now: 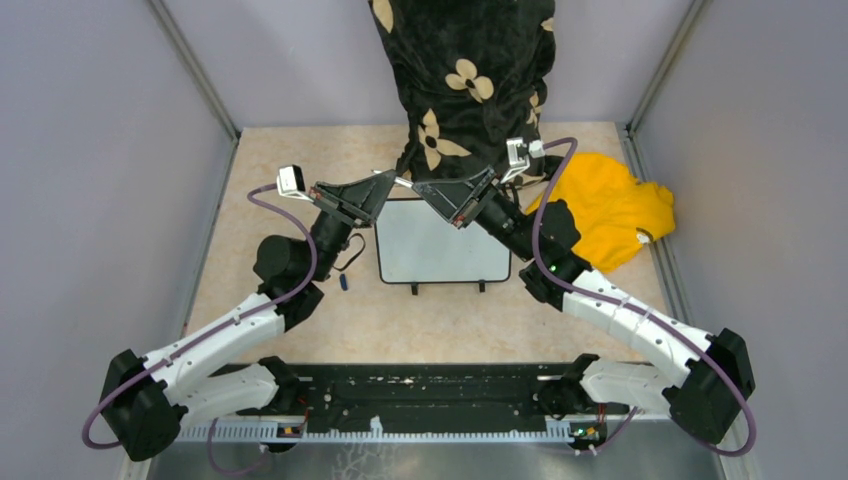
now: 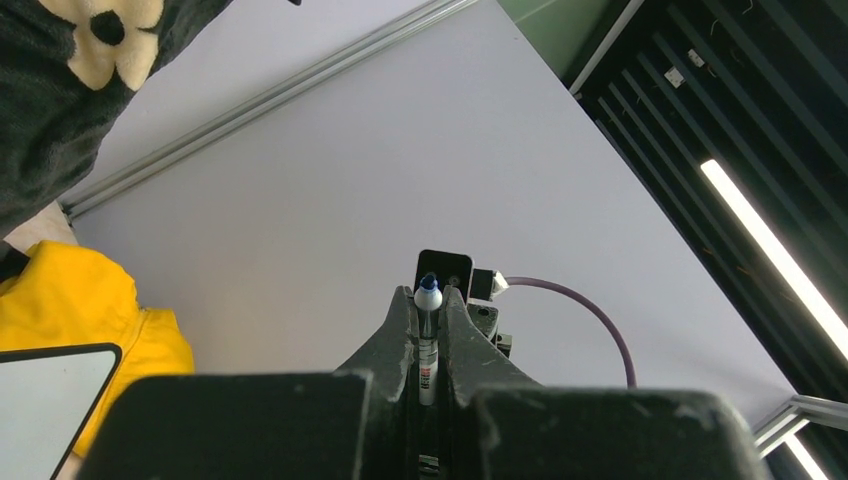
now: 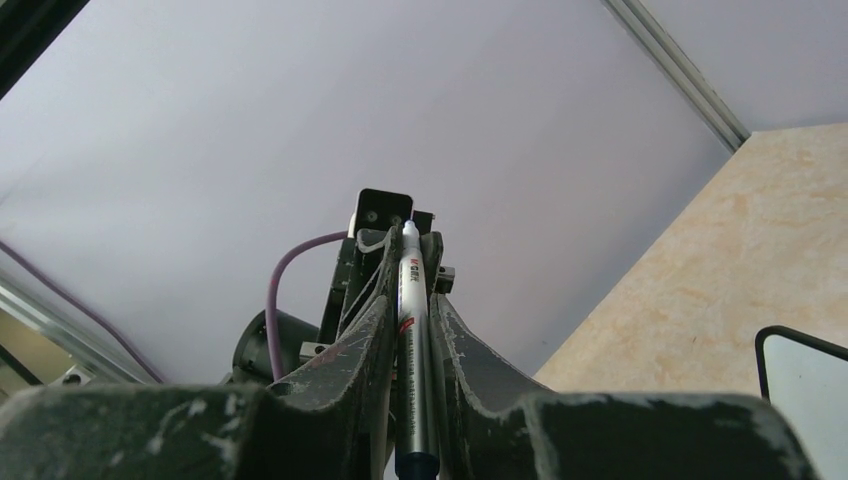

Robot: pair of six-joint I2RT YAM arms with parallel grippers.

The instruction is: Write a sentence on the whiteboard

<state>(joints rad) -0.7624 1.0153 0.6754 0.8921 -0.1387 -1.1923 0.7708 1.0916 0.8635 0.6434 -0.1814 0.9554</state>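
The whiteboard (image 1: 443,242) lies flat in the middle of the table, and its face shows plain white, with no sentence in view. Its corners also show in the wrist views (image 2: 40,400) (image 3: 810,400). Both grippers meet tip to tip above the board's far left corner, with one marker (image 1: 403,182) bridging them. My left gripper (image 1: 393,181) (image 2: 428,292) is shut on the marker (image 2: 428,330), whose blue-tipped end pokes out past the fingertips. My right gripper (image 1: 420,187) (image 3: 411,297) is shut on the silver barrel of the marker (image 3: 410,330), which runs lengthwise between its fingers.
A crumpled yellow cloth (image 1: 610,210) (image 2: 90,300) lies right of the board. A black flowered cloth hangs at the far edge behind the grippers. A small blue cap (image 1: 343,282) and a thin black cable (image 1: 352,262) lie left of the board. Grey walls enclose three sides.
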